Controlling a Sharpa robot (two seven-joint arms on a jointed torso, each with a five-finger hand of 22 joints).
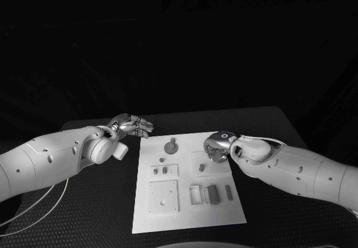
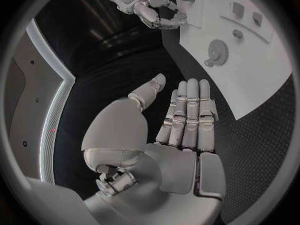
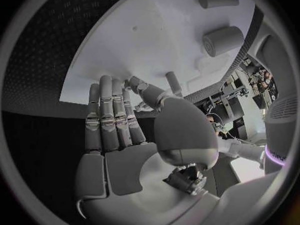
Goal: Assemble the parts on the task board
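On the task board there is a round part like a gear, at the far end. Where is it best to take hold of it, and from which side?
Probably by the rim of the gear-like part, coming from above: it lies flat on the task board, so only its edge offers opposing faces. The left hand is open beside the board.

Matt white task board [image 1: 187,214], woven black table [image 1: 89,217] (dimpled texture), glossy hand [image 2: 181,130]

Right hand [image 1: 219,146] covers part of board [image 1: 187,217] at its right edge; whatever's under it can't be told. Small parts [image 1: 212,194] too small to ID.
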